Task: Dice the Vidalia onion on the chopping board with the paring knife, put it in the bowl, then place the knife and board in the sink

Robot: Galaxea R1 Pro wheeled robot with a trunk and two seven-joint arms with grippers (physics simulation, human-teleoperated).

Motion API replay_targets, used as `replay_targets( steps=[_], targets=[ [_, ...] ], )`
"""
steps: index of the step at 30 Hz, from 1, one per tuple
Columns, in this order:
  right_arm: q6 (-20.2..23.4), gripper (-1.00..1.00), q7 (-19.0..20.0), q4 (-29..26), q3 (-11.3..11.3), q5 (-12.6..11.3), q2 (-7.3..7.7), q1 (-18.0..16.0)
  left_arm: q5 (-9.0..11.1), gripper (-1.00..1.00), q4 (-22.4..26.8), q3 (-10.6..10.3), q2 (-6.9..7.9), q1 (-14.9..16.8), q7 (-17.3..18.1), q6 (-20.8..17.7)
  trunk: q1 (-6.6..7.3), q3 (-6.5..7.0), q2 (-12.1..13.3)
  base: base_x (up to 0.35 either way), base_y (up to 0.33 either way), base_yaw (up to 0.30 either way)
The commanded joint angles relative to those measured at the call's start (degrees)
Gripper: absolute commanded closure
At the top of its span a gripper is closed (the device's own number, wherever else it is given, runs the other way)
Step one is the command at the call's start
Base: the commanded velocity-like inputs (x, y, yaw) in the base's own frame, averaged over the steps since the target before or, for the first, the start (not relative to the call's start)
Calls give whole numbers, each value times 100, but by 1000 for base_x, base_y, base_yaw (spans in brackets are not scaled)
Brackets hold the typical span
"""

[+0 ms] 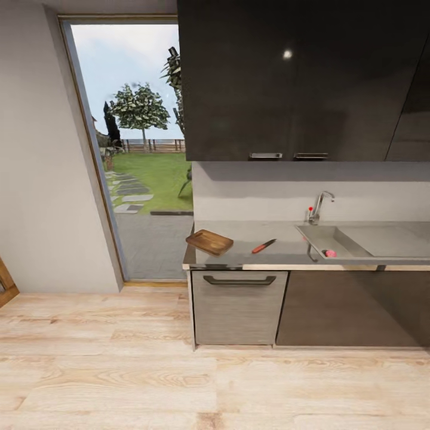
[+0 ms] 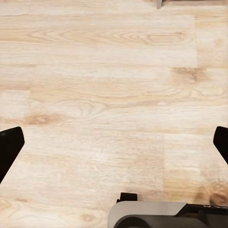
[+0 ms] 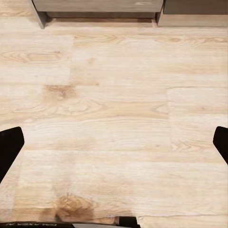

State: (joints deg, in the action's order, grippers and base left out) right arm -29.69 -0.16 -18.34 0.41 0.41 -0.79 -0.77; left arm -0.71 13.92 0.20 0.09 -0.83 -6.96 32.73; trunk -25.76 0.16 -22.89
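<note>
The pink Vidalia onion (image 1: pixel 330 253) lies at the near corner of the grey sink (image 1: pixel 340 237), across from the chrome tap (image 1: pixel 319 206). On the countertop (image 1: pixel 239 233) the dark brown chopping board (image 1: pixel 209 242) rests at the left end, partly over the edge. The red-handled paring knife (image 1: pixel 263 246) lies between board and sink. The bowl is out of view. My left gripper (image 2: pixel 114 142) and right gripper (image 3: pixel 114 142) both hang open over the wooden floor, their dark fingertips (image 2: pixel 9 147) (image 3: pixel 9 148) wide apart with nothing between them.
Dark wall cabinets (image 1: pixel 298 77) hang above the counter. A grey dishwasher front (image 1: pixel 239 304) with a handle sits under the board. A tall glass door (image 1: pixel 137 149) opens onto a garden at the left. Pale wooden floor (image 1: pixel 179 382) stretches between me and the cabinets.
</note>
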Motion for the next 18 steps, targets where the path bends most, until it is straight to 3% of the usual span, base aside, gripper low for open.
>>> replay_targets(
  steps=[1, 18],
  targets=[
    [-18, -100, -2, 6, 3, 3, 0, -2, -9, -100, 10, 0, 0, -5, -16, 5, -2, 0, -2, 0, 0, 0],
    [-18, -100, -2, 4, 3, 3, 0, -2, -7, -100, 10, 1, 0, -5, -16, 5, -2, 0, -2, 0, 0, 0]
  ],
)
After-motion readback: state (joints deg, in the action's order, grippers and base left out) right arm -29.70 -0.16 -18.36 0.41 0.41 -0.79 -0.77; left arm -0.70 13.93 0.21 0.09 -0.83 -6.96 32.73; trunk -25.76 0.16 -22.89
